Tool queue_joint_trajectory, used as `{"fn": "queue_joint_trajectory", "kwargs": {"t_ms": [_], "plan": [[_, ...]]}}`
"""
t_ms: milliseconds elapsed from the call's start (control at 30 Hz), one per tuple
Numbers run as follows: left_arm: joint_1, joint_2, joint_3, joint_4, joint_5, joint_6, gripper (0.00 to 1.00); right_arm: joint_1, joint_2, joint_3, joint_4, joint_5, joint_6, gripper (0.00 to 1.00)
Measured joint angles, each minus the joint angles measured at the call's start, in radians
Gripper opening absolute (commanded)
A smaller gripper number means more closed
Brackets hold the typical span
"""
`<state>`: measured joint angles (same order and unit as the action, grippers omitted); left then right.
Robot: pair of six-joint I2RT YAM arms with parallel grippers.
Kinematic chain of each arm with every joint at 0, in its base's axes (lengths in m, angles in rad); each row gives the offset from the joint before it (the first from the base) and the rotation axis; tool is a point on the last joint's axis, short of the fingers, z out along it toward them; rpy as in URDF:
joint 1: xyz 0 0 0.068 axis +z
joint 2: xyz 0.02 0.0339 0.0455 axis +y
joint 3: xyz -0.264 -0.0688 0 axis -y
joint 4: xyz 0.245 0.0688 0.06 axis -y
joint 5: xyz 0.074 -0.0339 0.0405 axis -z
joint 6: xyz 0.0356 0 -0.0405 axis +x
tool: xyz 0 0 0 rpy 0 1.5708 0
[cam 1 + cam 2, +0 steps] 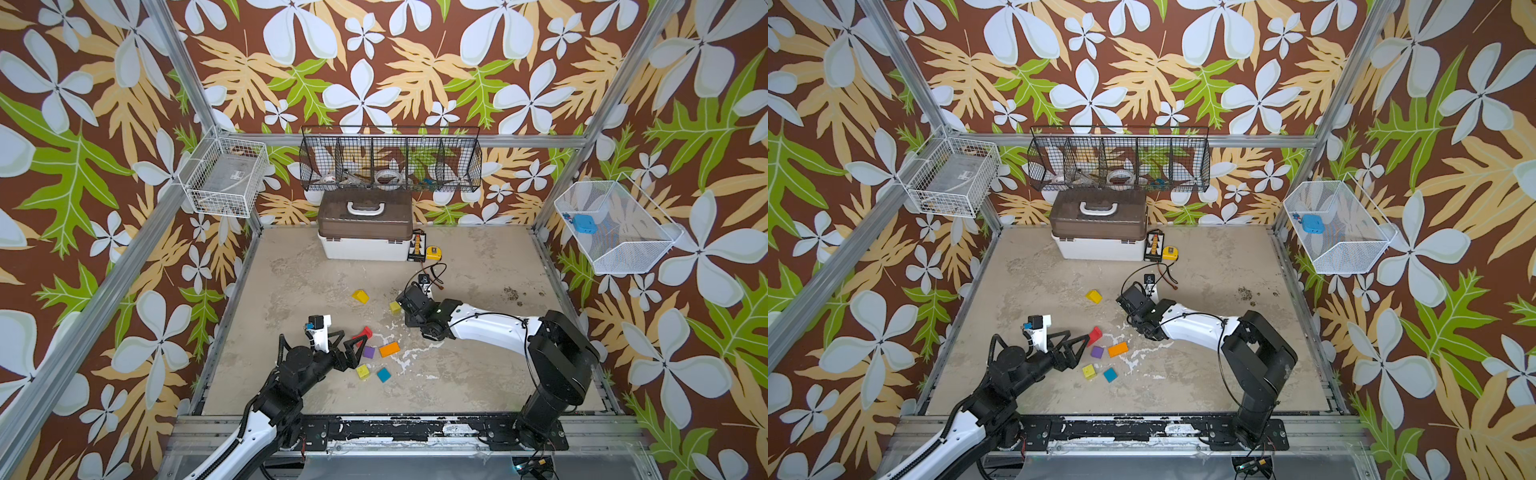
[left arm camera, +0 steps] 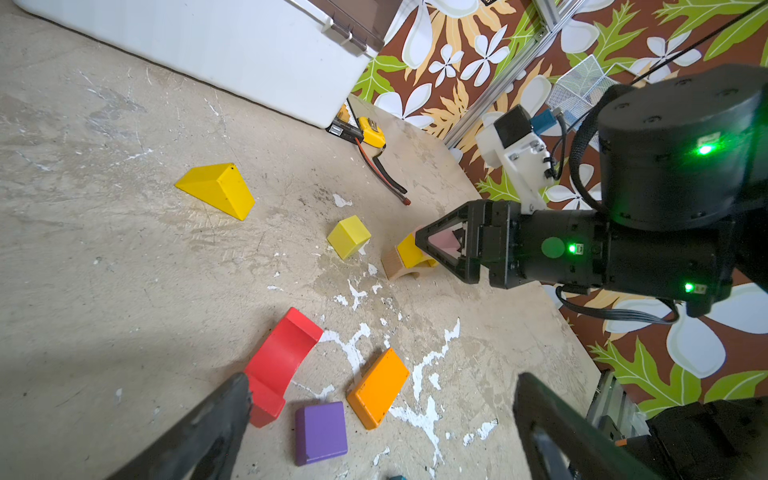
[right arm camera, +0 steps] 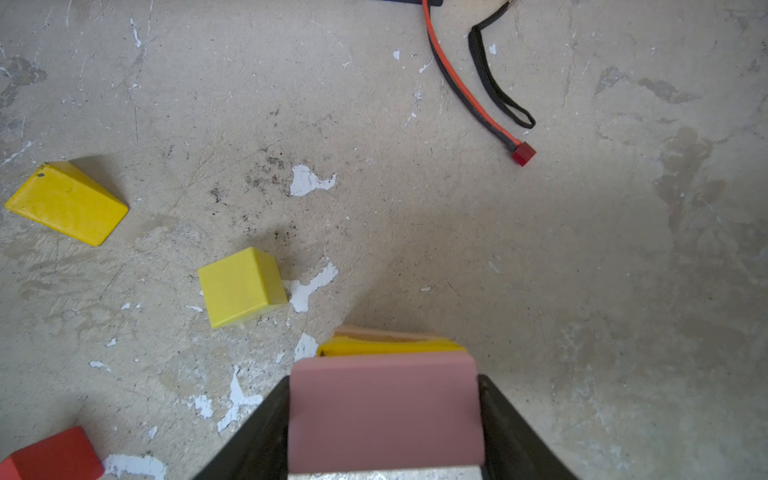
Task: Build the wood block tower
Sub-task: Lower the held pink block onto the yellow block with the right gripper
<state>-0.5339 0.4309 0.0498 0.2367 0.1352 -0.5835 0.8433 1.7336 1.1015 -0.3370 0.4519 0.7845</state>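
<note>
Tower (image 2: 409, 253), 3 blocks high, stands just beside the yellow cube (image 2: 348, 237). Right claw (image 3: 384, 379) brackets its pink block (image 3: 384, 419), can't tell if clamped, so a skewed exit could drag pink off & topple it. Left claw (image 1: 354, 337), wide open & empty, hangs well apart from cube; only left wrist view shows the wood arch (image 2: 392, 268) base side-on, top views hide it.

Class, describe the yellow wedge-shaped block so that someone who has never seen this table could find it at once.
Start at the white box with the brown lid at the back of the table. In front of it, alone on bare surface, lies the yellow wedge. Unlike the yellow cube nearby, it has sloping faces meeting in a ridge.
</note>
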Motion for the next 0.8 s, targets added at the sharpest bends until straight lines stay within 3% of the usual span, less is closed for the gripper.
{"fn": "queue_joint_trajectory", "kwargs": {"t_ms": [800], "plan": [[0.000, 0.011, 0.000, 0.005, 0.000, 0.000, 1.00, -0.010, -0.006, -0.009, 0.008, -0.009, 0.001, 0.69]]}}
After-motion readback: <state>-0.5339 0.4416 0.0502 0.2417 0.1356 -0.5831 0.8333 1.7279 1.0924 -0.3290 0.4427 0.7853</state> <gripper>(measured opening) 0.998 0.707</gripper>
